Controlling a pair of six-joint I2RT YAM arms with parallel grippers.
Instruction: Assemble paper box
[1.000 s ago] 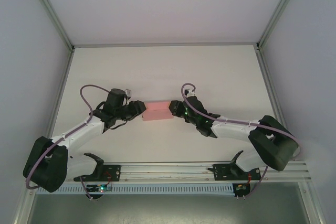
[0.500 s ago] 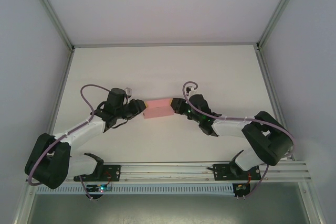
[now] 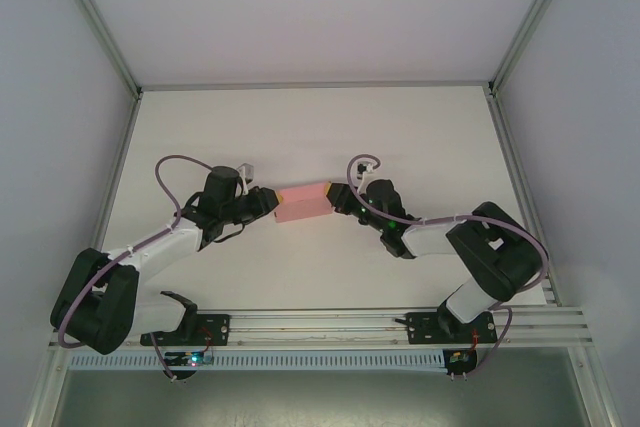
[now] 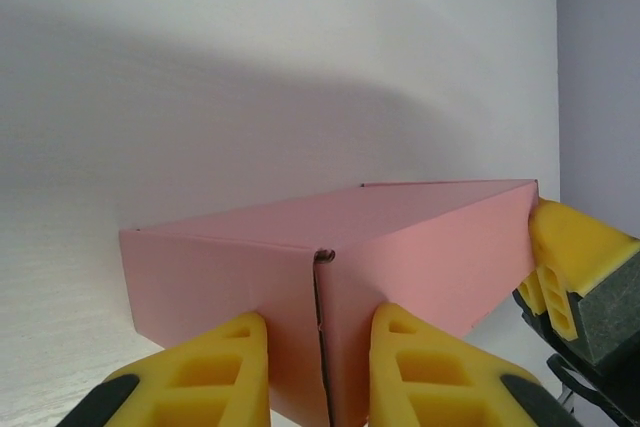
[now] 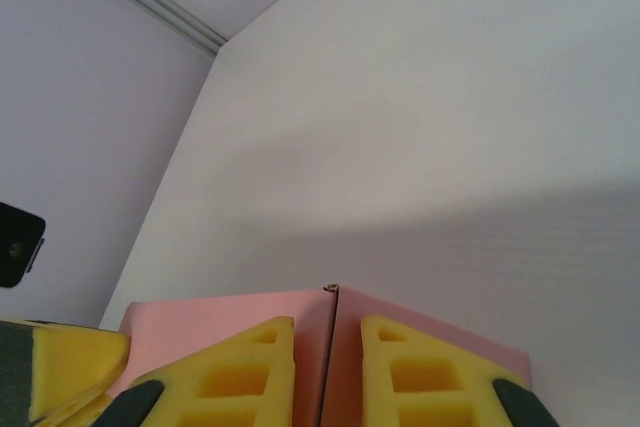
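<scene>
The left gripper [image 3: 272,203] and right gripper [image 3: 336,197] block both ends of the paper box [image 3: 304,204]; open surface [image 3: 320,127] lies beyond its far side and before its near side.

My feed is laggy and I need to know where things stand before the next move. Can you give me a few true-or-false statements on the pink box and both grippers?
1. The paper box is folded up into a box shape, not lying as a flat sheet. True.
2. The left gripper is at the box's right end. False: it is at the left end, and the right gripper is at the right end.
3. In the left wrist view, an upright corner edge of the box sits between the yellow fingers. True.
4. Both grippers are parked well away from the box. False: each is right at one end of it.
</scene>
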